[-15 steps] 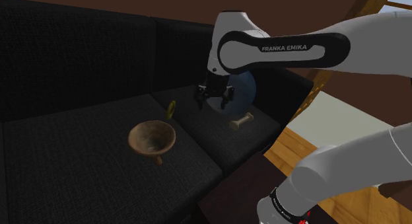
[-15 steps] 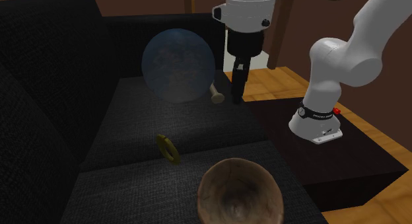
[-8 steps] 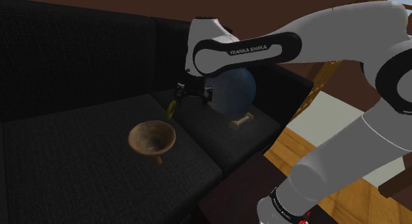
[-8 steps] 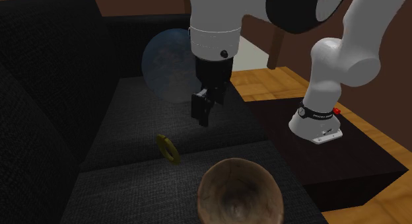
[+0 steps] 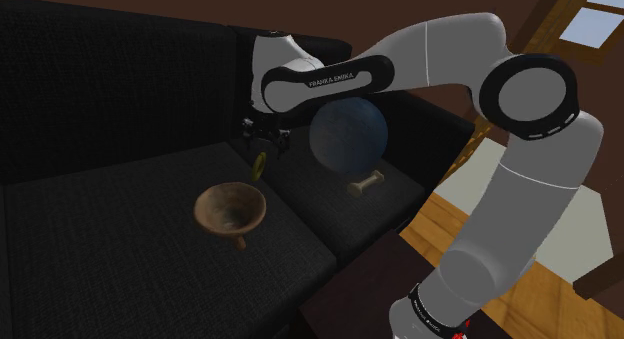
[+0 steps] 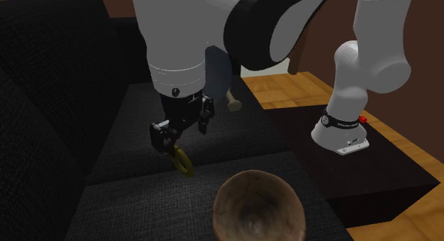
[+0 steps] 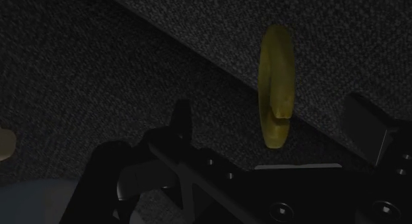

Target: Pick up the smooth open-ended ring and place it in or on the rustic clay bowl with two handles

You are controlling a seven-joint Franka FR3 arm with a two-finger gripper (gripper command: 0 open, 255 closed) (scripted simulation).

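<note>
FRANKA EMIKA marks the arm (image 5: 335, 79); the gripper's (image 5: 262, 139) spread fingers (image 7: 181, 120) flank the seemingly untouched ring (image 7: 276, 84) on a black sofa (image 5: 100, 217) (bowl (image 5: 230, 209) at seven o'clock, shoulder view).

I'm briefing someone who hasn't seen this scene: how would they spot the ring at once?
On the dark sofa, look at the seam between its seat cushions, just behind the brown bowl. The ring stands there on edge under the black gripper; it is the one small yellow-green thing, unlike the blue sphere and pale bone nearby.
</note>
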